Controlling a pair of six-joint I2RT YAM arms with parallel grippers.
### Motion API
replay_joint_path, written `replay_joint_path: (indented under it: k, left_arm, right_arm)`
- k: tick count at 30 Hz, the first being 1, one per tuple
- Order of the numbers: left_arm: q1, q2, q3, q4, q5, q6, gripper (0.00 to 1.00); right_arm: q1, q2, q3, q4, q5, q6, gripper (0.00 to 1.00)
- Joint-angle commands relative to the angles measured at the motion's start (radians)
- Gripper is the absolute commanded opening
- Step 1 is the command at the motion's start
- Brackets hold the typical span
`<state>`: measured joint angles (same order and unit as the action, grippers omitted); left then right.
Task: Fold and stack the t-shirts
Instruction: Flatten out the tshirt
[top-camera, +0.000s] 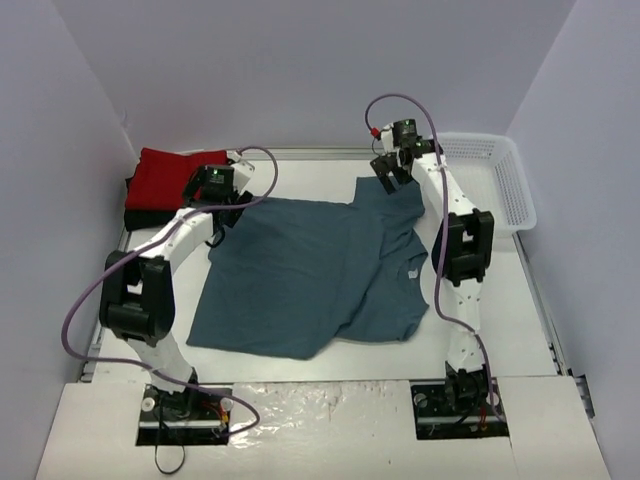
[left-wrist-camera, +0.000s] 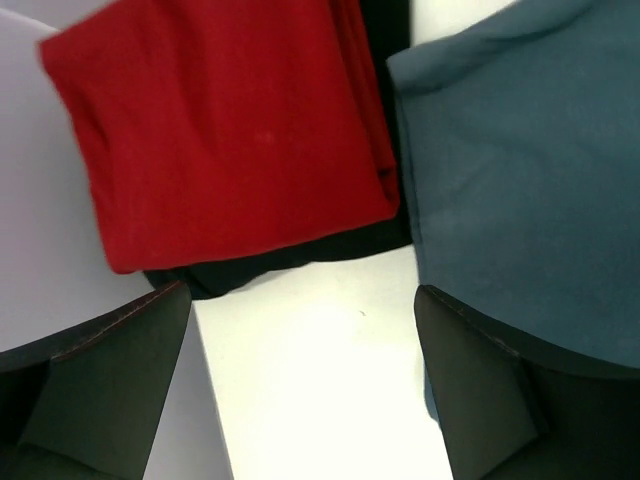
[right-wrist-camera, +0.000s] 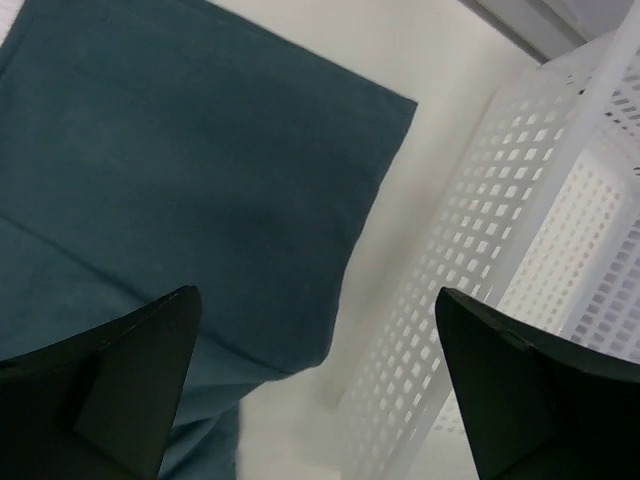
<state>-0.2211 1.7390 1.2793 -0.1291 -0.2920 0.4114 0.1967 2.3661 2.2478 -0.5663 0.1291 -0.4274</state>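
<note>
The teal t-shirt (top-camera: 310, 270) lies spread across the middle of the table, partly folded, its right side doubled over. The red t-shirt (top-camera: 165, 180) lies folded on the black t-shirt (top-camera: 133, 220) at the back left; both show in the left wrist view, red (left-wrist-camera: 230, 130) over black (left-wrist-camera: 270, 265). My left gripper (top-camera: 228, 212) is open and empty over bare table between the stack and the teal shirt's back left corner (left-wrist-camera: 520, 180). My right gripper (top-camera: 388, 170) is open and empty above the teal shirt's back right corner (right-wrist-camera: 200, 180).
A white lattice basket (top-camera: 500, 180) stands at the back right, close beside the right gripper (right-wrist-camera: 520, 230). Purple-grey walls close in the table on three sides. Bare white table (left-wrist-camera: 320, 380) lies between the stack and the teal shirt.
</note>
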Motion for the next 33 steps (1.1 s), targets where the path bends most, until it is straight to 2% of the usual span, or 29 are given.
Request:
replay_joint_path:
  k: [1,6,11,12,14,15,17,18,21,22,24,25,26,29,33]
  left_arm:
    - [0.005,-0.171,0.032,0.085,-0.041,-0.014,0.94]
    - [0.006,-0.373,-0.038,-0.042,0.057,0.003,0.94]
    - [0.008,-0.568,-0.246,-0.188,0.194,0.113,0.98]
    - [0.008,-0.629,-0.279,-0.219,0.2,0.121,0.94]
    - [0.009,-0.682,-0.366,-0.257,0.229,0.139,0.9]
    - [0.009,-0.729,-0.391,-0.289,0.238,0.139,0.84]
    - [0.009,-0.766,-0.437,-0.31,0.27,0.127,0.74]
    - [0.009,-0.789,-0.478,-0.314,0.281,0.122,0.64]
    - [0.009,-0.785,-0.524,-0.305,0.292,0.101,0.51]
    - [0.009,-0.776,-0.531,-0.296,0.316,0.092,0.37]
    - [0.009,-0.738,-0.534,-0.259,0.326,0.069,0.29]
    - [0.009,-0.724,-0.525,-0.247,0.327,0.05,0.19]
    - [0.009,-0.692,-0.517,-0.222,0.327,0.041,0.17]
    - [0.009,-0.624,-0.479,-0.152,0.327,0.0,0.03]
    - [0.006,-0.504,-0.413,-0.075,0.327,-0.046,0.02]
  right_arm:
    - [0.006,-0.23,-0.081,0.034,-0.077,0.044,0.99]
    - [0.036,-0.45,-0.339,0.034,-0.163,0.056,0.98]
    - [0.058,-0.734,-0.652,0.029,-0.224,0.088,0.94]
    - [0.063,-0.773,-0.757,0.026,-0.235,0.091,0.93]
    - [0.066,-0.878,-0.859,0.023,-0.275,0.088,0.89]
    - [0.066,-0.909,-0.946,0.023,-0.284,0.073,0.89]
    - [0.066,-0.973,-1.016,0.025,-0.289,0.065,0.84]
    - [0.064,-0.984,-1.065,0.025,-0.29,0.064,0.82]
    - [0.066,-1.002,-1.111,0.029,-0.319,0.056,0.67]
    - [0.066,-0.992,-1.12,0.031,-0.327,0.055,0.53]
    - [0.066,-0.952,-1.111,0.036,-0.33,0.053,0.39]
    - [0.066,-0.932,-1.088,0.036,-0.326,0.05,0.22]
    - [0.064,-0.915,-1.074,0.037,-0.319,0.049,0.15]
    - [0.064,-0.823,-0.993,0.037,-0.301,0.042,0.1]
    - [0.063,-0.641,-0.845,0.037,-0.278,0.05,0.0]
